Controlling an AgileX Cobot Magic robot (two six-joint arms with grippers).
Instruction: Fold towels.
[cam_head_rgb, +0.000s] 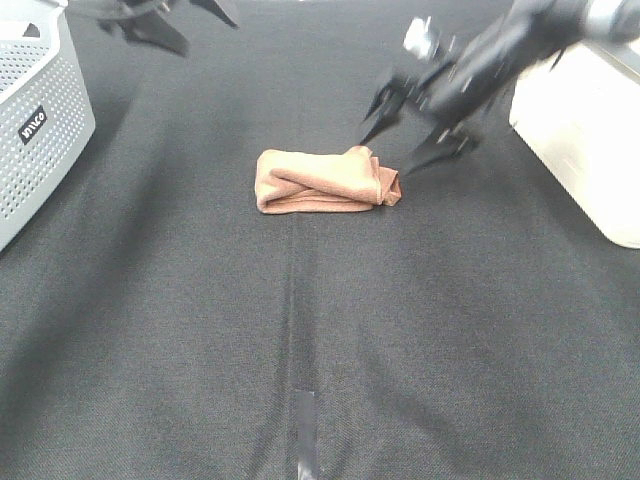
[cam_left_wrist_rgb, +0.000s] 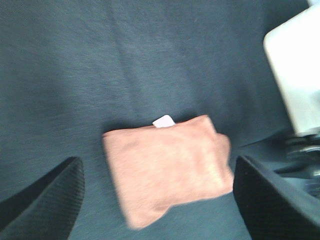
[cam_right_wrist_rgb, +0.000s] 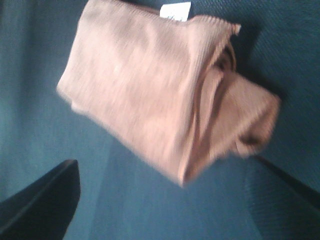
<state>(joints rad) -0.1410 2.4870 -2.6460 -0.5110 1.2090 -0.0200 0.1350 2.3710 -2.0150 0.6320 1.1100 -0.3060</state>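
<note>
From the high camera the nearest thing on my black bench (cam_head_rgb: 200, 380) is a strip of tape (cam_head_rgb: 304, 430) low in the frame; past it, just above centre, the brown towel (cam_head_rgb: 325, 180) lies as a folded bundle, flat on its left and bunched into a loose roll at its right end. I judge it light, limp and grippy: it will sag and unfold if lifted by one layer, so I'd pinch through all layers at a stitched edge or corner. The right claw (cam_head_rgb: 405, 135) hovers just beside that bunched end, prongs apart, holding nothing. Farther back, the left claw (cam_head_rgb: 165, 25) hangs at the top left, also spread and empty, to the right of the perforated grey basket (cam_head_rgb: 40, 130); a white bin (cam_head_rgb: 590, 140) sits at the right edge. Only the wrist views show the white tag (cam_right_wrist_rgb: 176, 10) along one edge, and the right wrist view alone shows the rumpled inner layers.
</note>
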